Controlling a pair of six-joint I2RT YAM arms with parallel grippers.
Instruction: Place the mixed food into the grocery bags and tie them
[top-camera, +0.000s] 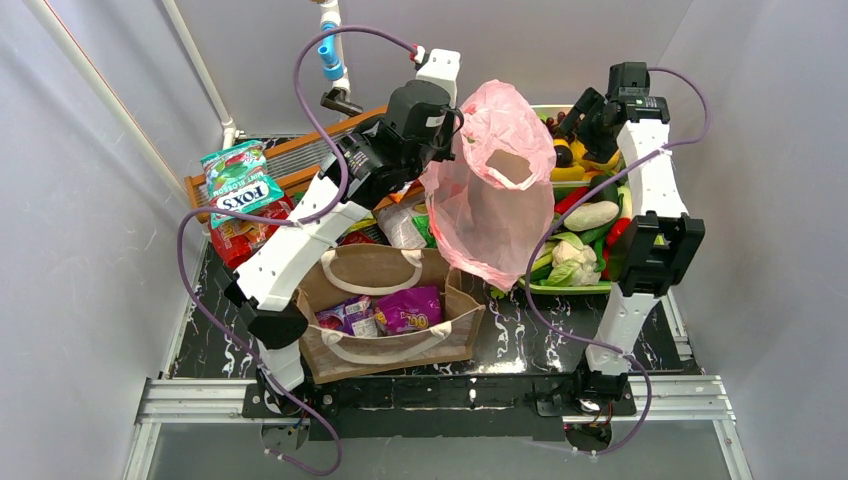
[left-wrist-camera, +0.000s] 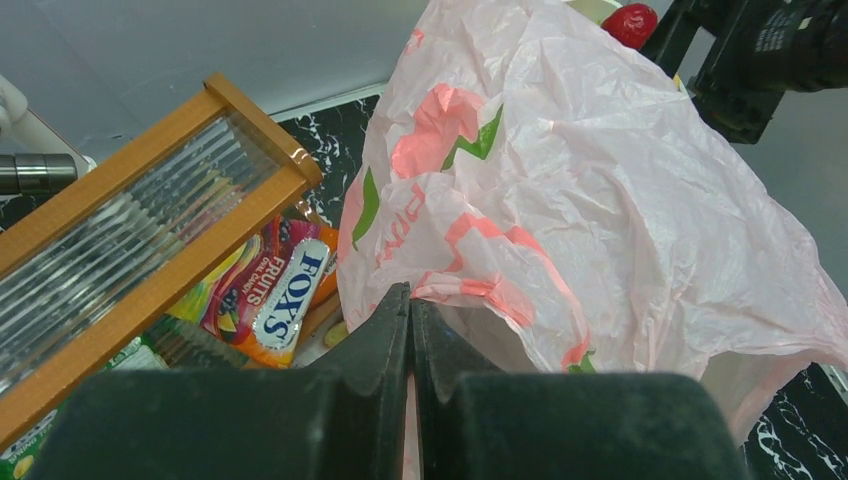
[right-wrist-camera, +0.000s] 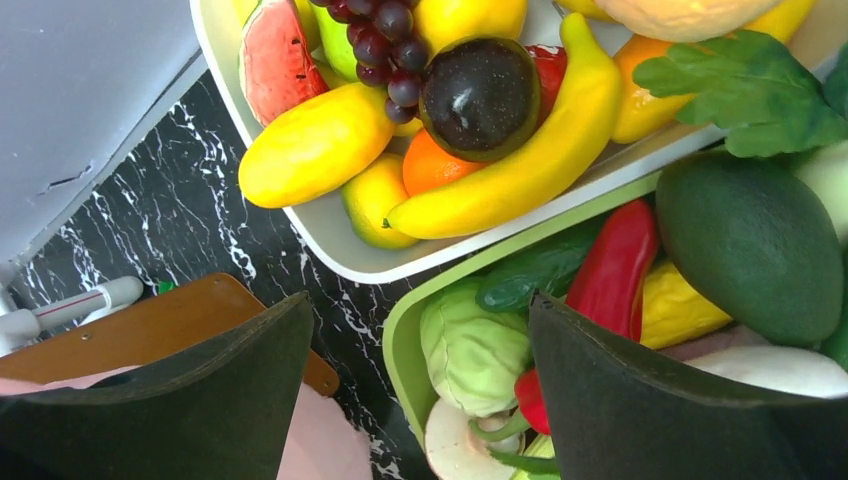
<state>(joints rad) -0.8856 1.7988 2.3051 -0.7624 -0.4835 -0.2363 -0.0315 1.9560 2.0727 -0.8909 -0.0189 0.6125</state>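
My left gripper (left-wrist-camera: 411, 295) is shut on the edge of the pink grocery bag (left-wrist-camera: 600, 200) and holds it up, with its mouth open, over the table's middle (top-camera: 495, 190). The brown tote (top-camera: 385, 345) stands in front with purple snack packets (top-camera: 408, 308) inside. My right gripper (right-wrist-camera: 420, 298) is open and holds nothing. It hovers over the white tray and the far end of the green tray (right-wrist-camera: 400, 340), above a cabbage (right-wrist-camera: 470, 350) and a red pepper (right-wrist-camera: 610, 270). A banana (right-wrist-camera: 520, 170), grapes (right-wrist-camera: 375, 40) and an orange (right-wrist-camera: 435, 165) lie in the white tray (right-wrist-camera: 330, 230).
A wooden slatted rack (top-camera: 300, 160) lies at the back left, with Fox's packets (top-camera: 240, 185) on and beside it. One Fox's packet (left-wrist-camera: 275, 295) sits just left of my left fingers. The two trays fill the right side of the table.
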